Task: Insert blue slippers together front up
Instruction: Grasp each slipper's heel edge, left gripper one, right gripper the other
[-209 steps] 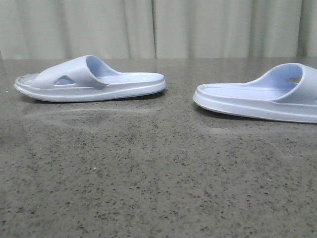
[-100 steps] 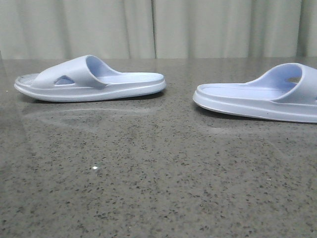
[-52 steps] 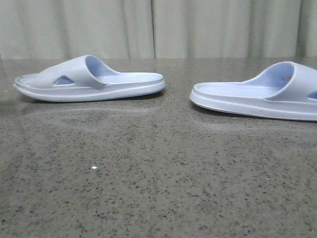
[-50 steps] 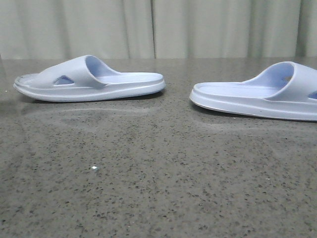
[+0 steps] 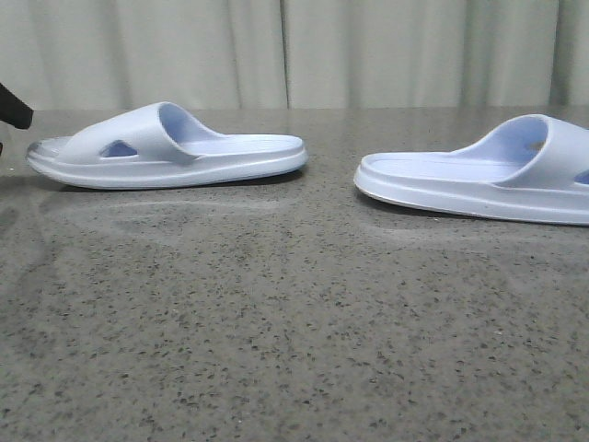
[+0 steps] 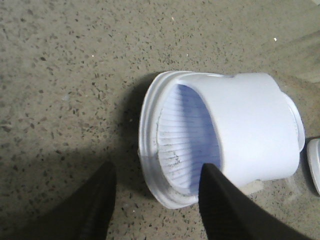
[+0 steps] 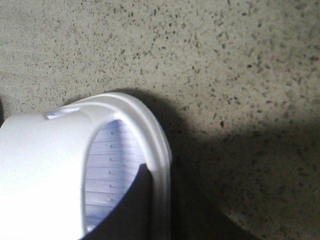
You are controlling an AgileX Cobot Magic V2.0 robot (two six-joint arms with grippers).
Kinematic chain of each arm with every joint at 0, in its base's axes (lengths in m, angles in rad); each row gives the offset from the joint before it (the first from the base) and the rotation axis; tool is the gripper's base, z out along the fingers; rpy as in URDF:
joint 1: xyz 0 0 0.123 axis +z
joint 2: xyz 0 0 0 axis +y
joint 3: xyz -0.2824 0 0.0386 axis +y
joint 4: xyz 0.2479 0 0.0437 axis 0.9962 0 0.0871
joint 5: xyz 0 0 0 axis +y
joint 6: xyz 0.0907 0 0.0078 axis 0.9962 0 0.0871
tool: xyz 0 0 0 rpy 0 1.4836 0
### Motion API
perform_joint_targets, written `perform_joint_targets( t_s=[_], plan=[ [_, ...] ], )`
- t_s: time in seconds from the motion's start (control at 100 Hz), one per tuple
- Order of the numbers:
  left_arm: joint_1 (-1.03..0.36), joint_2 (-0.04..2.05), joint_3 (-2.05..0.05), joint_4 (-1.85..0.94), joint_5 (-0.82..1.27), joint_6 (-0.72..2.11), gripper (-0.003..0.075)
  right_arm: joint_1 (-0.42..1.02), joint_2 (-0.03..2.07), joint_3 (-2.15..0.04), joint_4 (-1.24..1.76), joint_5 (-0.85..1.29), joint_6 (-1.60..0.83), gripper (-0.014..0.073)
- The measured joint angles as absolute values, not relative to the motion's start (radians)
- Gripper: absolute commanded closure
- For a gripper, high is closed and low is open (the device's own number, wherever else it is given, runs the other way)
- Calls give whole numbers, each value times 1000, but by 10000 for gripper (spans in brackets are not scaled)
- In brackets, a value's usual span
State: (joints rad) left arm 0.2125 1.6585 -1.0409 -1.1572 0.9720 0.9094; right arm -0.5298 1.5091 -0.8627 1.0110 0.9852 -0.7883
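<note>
while left gripper (image 6: 155, 200) straddles left slipper (image 6: 220, 140) toe rim, jaws apart

No readable text anywhere, far as I can see: no brand, label or number on either slipper (image 5: 175, 147) (image 5: 479, 180) or the table (image 5: 294, 322).

Soft even light, wrist views shadowed

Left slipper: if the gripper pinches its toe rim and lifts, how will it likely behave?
The left slipper looks like thick moulded foam, so it is probably light and should hold its shape, perhaps flexing a little at the rim. Its sole lies flat on the table, but tipping seems likely when it is lifted by one end. The ribbed footbed may help grip.
</note>
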Motion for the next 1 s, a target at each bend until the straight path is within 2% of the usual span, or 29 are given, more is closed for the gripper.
perform_joint_targets(
  t_s=[0.33,0.43,0.56,0.8,1.0],
  plan=[
    [147,1765,-1123,-1155,1003,909,405,-530,1509,-863,1011,985,-788,701],
    [133,1777,-1126,-1153,1005,909,491,-530,1509,-863,1011,985,-788,701],
    [128,1788,-1126,-1153,1001,909,705,-530,1509,-863,1011,985,-788,701],
    [130,1789,-1130,-1173,1020,909,705,-530,1509,-863,1063,1007,-794,701],
    [199,1789,-1130,-1184,1128,909,705,-540,1513,-863,1240,1109,-884,700]
  ],
)
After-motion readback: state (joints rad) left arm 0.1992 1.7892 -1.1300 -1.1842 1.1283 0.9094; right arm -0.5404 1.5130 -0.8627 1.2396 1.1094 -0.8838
